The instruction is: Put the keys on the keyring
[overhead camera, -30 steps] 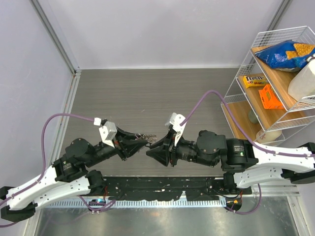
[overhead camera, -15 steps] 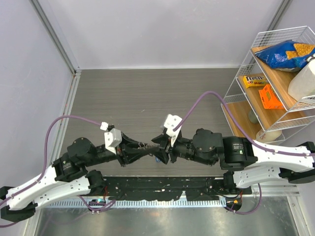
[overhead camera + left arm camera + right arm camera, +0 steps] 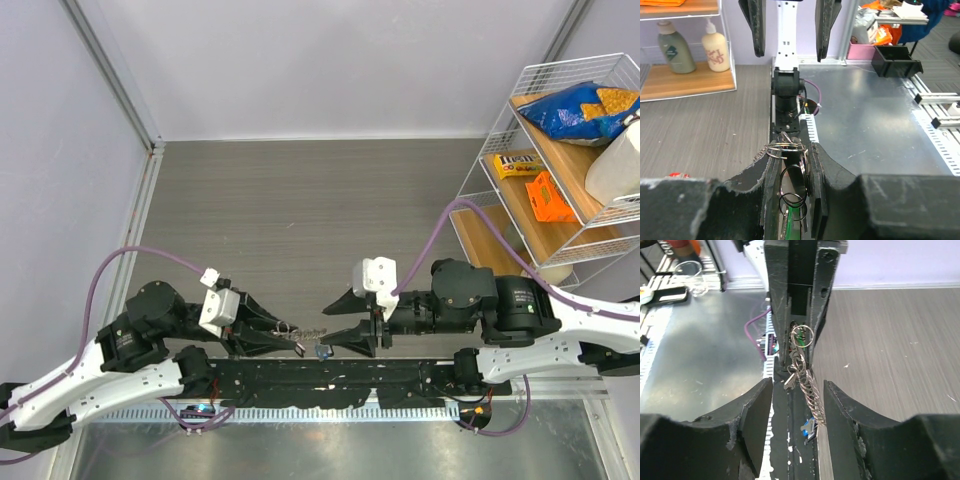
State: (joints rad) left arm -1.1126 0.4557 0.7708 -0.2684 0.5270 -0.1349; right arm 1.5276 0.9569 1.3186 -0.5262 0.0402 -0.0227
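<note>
While half a second ago the two grippers were meeting tip to tip over the grey table (image 3: 300, 200), they are now sitting nearer the black mounting rail (image 3: 420, 376) at the table's near edge, with a gap between them. The right gripper (image 3: 330, 331) is now standing back with its jaws spread wide and holding nothing, and its white wrist block is now facing up.

The left gripper (image 3: 284, 334) is pinching its fingers together on the keyring (image 3: 803, 334), whose thin wire loops are sticking out past the fingertips. In the left wrist view more loops are showing in the narrow slot between the two fingers (image 3: 816, 165). A green key head (image 3: 798, 338) is peeking out just behind the loop, tucked between those fingers.

From the ring, the beaded silver strip (image 3: 811, 390) is hanging out toward the right gripper, and a small silver key (image 3: 790, 381) is dangling beside it. A blue key (image 3: 807, 429) is lying at the strip's far end, over the black rail; I cannot tell whether it is attached. The strip's end is reaching into the gap between the right gripper's spread fingers without touching either one.
</note>
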